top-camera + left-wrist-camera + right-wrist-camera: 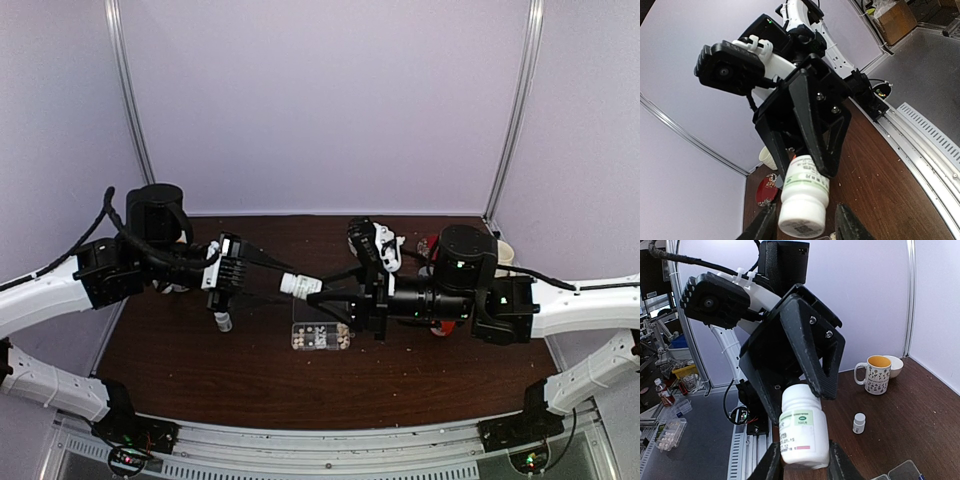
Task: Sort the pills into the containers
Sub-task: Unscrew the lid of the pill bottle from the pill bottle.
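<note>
My right fingers (769, 465) are clamping the white bottle (802, 432) by its body. My left fingers (762, 226) are flanking its cap (801, 220); I cannot tell whether they are gripping.

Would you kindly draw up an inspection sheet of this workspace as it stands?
Surface: dark brown wooden table.
Job's things: clear pill box mid-table, pills inside; white bottle between both tools.
Clutter: small bottle, mug, bowl, red dish.
Tools: right tool shut on the white bottle's body; left tool flanks its cap, contact unclear.
Cables: black cable on the left arm.
Surroundings: pale walls, metal corner posts.
</note>
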Available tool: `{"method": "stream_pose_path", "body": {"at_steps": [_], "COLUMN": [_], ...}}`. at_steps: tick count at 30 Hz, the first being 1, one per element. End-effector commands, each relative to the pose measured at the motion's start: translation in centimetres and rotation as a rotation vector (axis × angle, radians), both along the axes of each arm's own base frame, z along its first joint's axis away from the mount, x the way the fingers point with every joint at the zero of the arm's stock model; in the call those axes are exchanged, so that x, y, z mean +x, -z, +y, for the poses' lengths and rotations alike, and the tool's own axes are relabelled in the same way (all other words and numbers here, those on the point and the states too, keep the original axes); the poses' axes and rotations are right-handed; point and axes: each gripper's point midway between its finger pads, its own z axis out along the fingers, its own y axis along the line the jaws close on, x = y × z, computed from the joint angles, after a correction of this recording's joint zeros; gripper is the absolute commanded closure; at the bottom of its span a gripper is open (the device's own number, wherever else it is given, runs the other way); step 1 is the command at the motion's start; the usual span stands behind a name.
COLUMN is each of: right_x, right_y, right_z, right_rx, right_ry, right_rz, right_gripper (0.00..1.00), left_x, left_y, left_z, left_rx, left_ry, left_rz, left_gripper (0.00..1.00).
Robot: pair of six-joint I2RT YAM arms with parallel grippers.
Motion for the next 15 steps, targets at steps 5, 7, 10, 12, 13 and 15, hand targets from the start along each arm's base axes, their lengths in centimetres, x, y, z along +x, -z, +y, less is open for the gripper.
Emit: {"method": "stream_pose_path", "body": {"at_steps": [5,7,10,12,13,15], "right_x": [-0.18,-0.13,-0.04,-0.05,-0.05,0.15], "right_y": [-1.02,-1.0,-0.92,-0.87,-0.85,-0.66], "right_z": [-0.5,-0.49,-0.48,-0.49,-0.5,-0.54], "right_rx": [0.033,0.031,0.025,0.021,0.019,0.003], "right_ry": [-0.007,-0.005,0.0,0.0,0.002,0.011], "right_rz": [-0.023,-0.023,-0.026,-0.028,-0.031,-0.046], "right_gripper": [1.0,1.0,1.0,1.0,1.0,1.0], "left_x": [-0.09,-0.04,-0.04,0.0,-0.02,0.07], "left_y": [-1.05,-1.15,-1.2,-1.29,-1.34,-1.65], "left_z": [0.1,0.08,0.08,0.13,0.12,0.04], "left_rx": [-0.038,-0.039,-0.041,-0.043,-0.044,-0.052], "left_ry": [0.003,0.002,0.001,-0.003,-0.004,-0.012], "left_rz": [-0.017,-0.016,-0.014,-0.016,-0.008,0.024], "left_gripper": [0.63,0.65,0.65,0.68,0.7,0.75]}}
